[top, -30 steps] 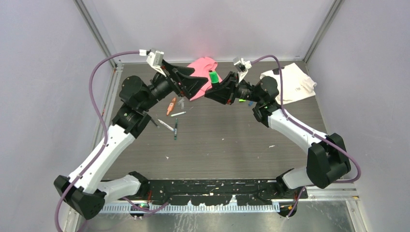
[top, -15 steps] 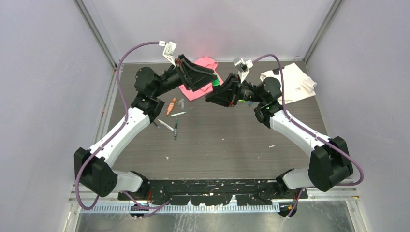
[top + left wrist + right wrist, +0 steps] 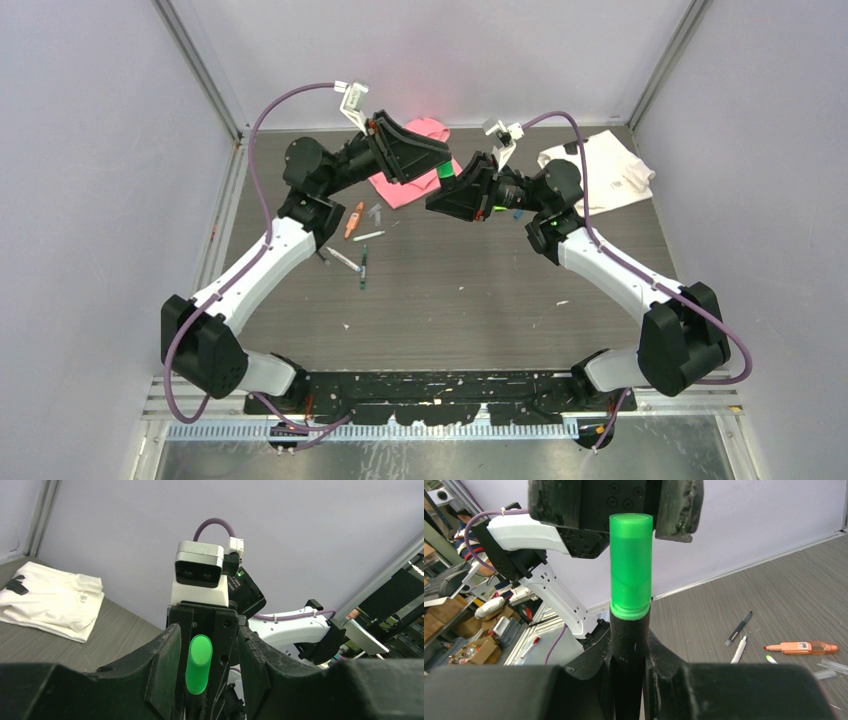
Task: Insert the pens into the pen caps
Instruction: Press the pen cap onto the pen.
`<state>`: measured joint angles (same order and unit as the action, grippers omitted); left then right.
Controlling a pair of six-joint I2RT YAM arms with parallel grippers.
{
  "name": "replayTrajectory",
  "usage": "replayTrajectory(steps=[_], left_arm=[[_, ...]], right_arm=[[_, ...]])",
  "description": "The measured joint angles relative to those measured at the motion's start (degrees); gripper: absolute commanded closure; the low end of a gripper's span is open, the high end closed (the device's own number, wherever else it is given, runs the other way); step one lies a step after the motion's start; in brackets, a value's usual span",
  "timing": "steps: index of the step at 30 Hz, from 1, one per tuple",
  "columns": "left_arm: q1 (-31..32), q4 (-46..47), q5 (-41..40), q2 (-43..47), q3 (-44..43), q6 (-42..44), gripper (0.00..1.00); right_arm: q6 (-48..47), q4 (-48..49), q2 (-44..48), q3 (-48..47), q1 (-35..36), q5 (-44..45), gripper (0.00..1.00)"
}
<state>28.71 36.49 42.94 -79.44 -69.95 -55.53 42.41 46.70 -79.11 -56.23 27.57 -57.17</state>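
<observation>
My right gripper [image 3: 629, 647] is shut on a stubby black highlighter [image 3: 628, 630], held upright with a bright green cap [image 3: 630, 565] seated on its top end. My left gripper [image 3: 209, 632] faces it from the other side. Its jaws straddle the green cap [image 3: 198, 664] with a gap on each side, so it is open. From above, both grippers meet over the table's far middle around the cap [image 3: 446, 170]. On the table lie an orange pen [image 3: 354, 219], a white pen [image 3: 368, 236], another white pen [image 3: 342, 259] and a dark green pen [image 3: 364, 266].
A pink cloth [image 3: 400, 190] lies under the left gripper. A white cloth [image 3: 610, 170] sits at the far right. A clear cap [image 3: 375, 212] rests by the orange pen. White specks dot the grey table [image 3: 480, 290]. Frame posts and walls close in on three sides.
My left arm moved slightly to the right, bringing its gripper over the green cap. Its jaws have narrowed around the cap. The right arm shifted only slightly and kept its grip.
</observation>
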Motion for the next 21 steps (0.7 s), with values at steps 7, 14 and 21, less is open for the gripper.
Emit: replayTrajectory(steps=[7, 14, 21], left_arm=[[0.0, -0.2, 0.5, -0.7, -0.3, 0.2, 0.57], [0.1, -0.1, 1.2, -2.0, -1.2, 0.2, 0.61], [0.4, -0.2, 1.3, -2.6, -1.2, 0.2, 0.79]], right_arm=[[0.2, 0.0, 0.0, 0.0, 0.0, 0.0, 0.99], [0.2, 0.0, 0.0, 0.0, 0.1, 0.0, 0.99], [0.2, -0.1, 0.0, 0.0, 0.1, 0.0, 0.99]])
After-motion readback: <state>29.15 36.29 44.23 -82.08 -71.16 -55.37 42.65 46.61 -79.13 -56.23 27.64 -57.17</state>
